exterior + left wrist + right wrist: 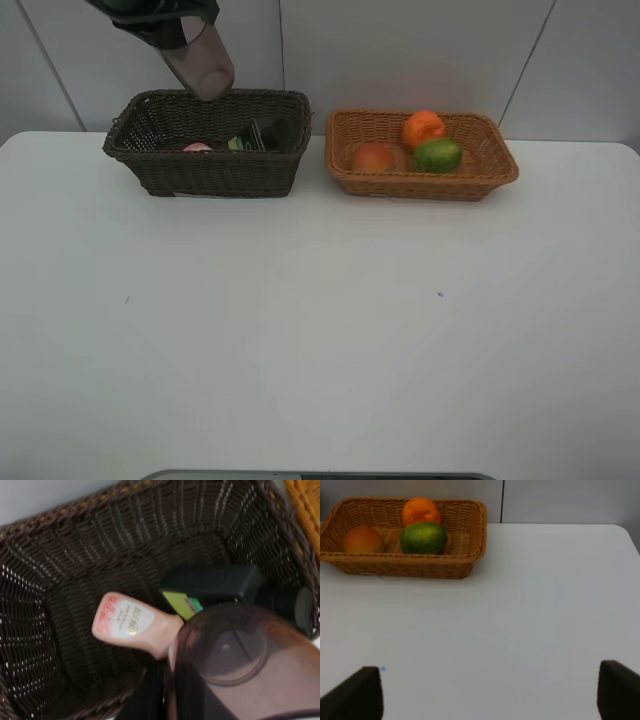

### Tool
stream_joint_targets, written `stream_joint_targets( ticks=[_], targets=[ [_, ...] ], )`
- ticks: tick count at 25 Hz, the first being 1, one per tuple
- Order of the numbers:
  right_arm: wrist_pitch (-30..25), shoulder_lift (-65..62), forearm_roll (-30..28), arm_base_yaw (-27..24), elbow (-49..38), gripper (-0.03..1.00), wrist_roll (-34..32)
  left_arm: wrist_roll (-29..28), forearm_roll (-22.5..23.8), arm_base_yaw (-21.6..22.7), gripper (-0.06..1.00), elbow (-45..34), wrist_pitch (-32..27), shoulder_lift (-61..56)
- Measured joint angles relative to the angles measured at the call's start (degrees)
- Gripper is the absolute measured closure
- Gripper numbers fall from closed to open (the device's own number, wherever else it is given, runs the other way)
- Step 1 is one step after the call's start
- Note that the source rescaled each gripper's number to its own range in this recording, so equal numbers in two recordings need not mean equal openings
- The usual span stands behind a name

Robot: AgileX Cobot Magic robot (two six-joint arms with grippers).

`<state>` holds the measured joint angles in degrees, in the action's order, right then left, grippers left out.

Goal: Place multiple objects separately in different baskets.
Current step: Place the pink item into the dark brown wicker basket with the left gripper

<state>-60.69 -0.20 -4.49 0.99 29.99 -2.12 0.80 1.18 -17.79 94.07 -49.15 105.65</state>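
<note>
Overhead, cup [203, 66] above dark basket [205, 170] rim.

Soft, even light falls from overhead across the white counter [320, 330], with only faint, short shadows under the dark brown basket [208, 160] and the light orange-brown basket [420, 178]. No hard glare shows. The high view is fairly sharp, slightly hazy. The left wrist view is dim and blurred, the translucent cup [235, 665] smeared in the foreground. The right wrist view is bright, its near dark jaws out of focus.
</note>
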Motion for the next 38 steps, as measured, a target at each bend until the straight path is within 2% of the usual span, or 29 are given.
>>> stream_joint_targets(
  ticks=[9,20,27,38],
  targets=[
    [0.00,0.00,0.00,0.00,0.00,0.13,0.00,-0.80,0.16,0.00,0.94,1.84,1.15,4.81],
    [0.00,0.00,0.00,0.00,0.00,0.13,0.00,-7.00,3.54,0.32,0.94,1.84,5.47,6.61],
    [0.00,0.00,0.00,0.00,0.00,0.13,0.00,-10.02,3.87,2.72,0.94,1.84,5.02,9.55],
    [0.00,0.00,0.00,0.00,0.00,0.13,0.00,-10.21,4.77,6.27,0.94,1.84,7.23,11.15]
  ],
)
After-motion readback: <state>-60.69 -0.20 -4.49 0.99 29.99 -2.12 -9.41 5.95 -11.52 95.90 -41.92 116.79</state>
